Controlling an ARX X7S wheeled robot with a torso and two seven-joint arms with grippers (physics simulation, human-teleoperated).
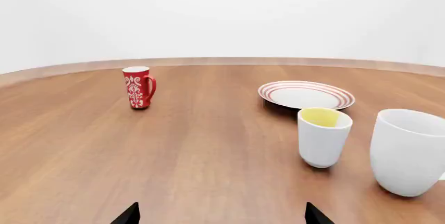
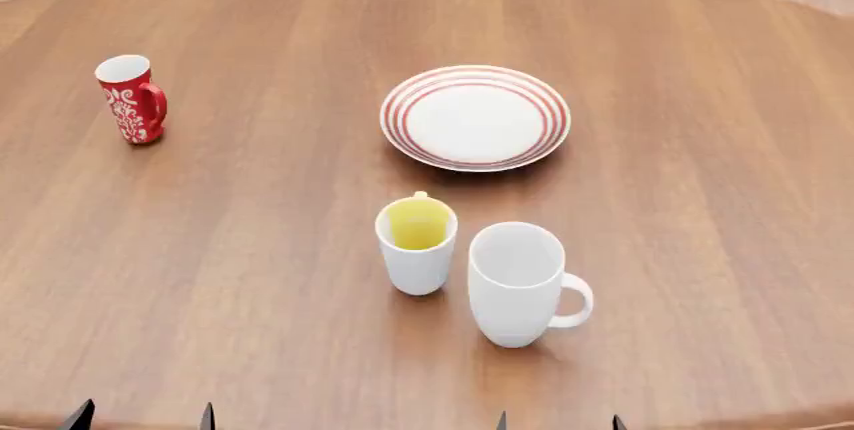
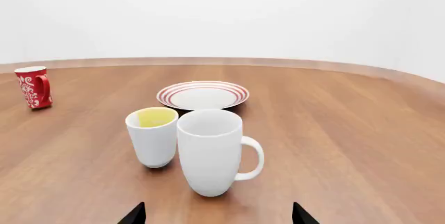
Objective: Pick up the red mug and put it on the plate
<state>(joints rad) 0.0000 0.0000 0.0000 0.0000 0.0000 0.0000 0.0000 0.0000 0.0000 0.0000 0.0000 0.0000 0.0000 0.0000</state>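
Standing upright near the table's (image 2: 694, 370) far-left edge, the red mug (image 2: 131, 98) sits closer to the left gripper (image 2: 142, 416), whose fingers are spread wide and empty.

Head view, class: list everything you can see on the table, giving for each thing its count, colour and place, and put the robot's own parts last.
red mug: one, red with white pattern, upright, far left of the table.
plate: one, white with red rings, centre, far side, nothing on it.
yellow-lined mug: one, white outside, near centre, in front of the plate.
plain white mug: one, white, just right of the yellow-lined mug, handle pointing right.
table: one, brown wood.
left gripper: dark jaws apart, bottom edge, left.
right gripper: dark jaws apart, bottom edge, right.
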